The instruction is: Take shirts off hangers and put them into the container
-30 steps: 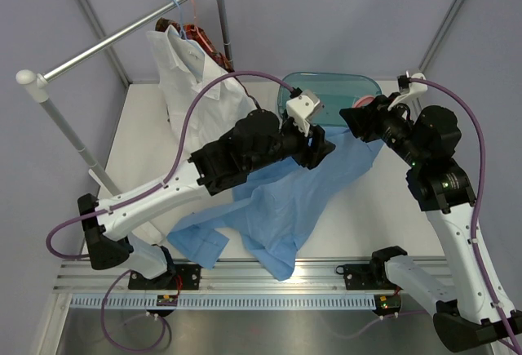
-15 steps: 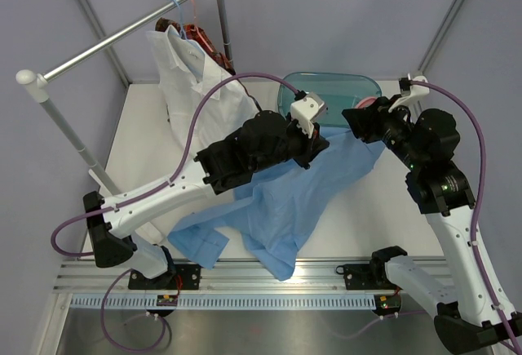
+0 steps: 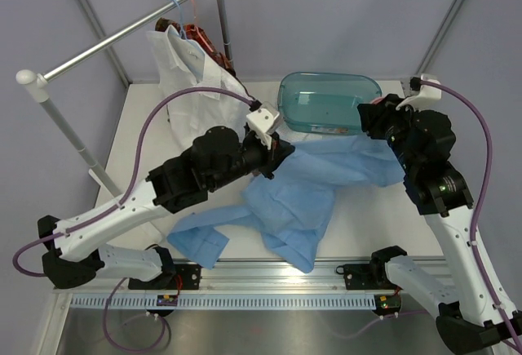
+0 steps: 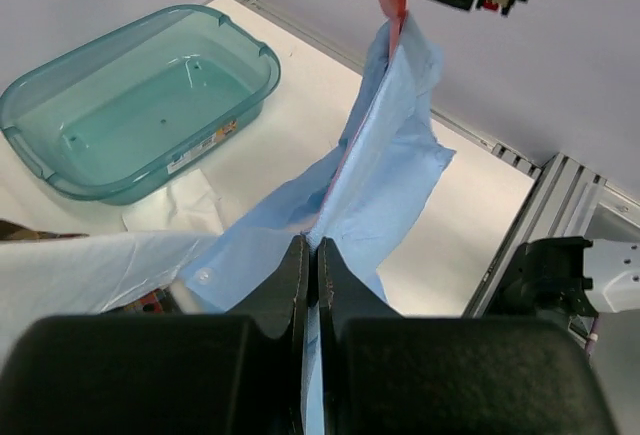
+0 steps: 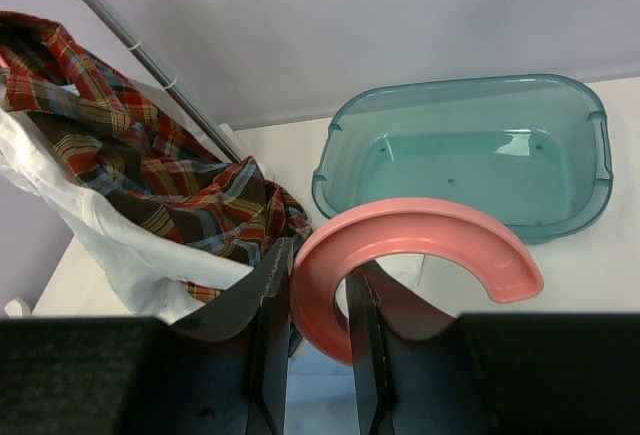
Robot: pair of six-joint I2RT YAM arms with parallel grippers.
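The left tool (image 4: 311,255) is clamped on a fold of the blue shirt (image 3: 298,200), which hangs mid-frame between the two tools. The right tool (image 5: 318,260) grips the pink hanger (image 5: 420,227) by its hook, probably so that pulling apart frees the shirt.

I see a light blue shirt (image 3: 302,192), a white shirt (image 3: 192,86), a red-and-navy plaid shirt (image 5: 170,185), a translucent teal tub (image 3: 326,102) and a pink hanger hook (image 5: 400,230).
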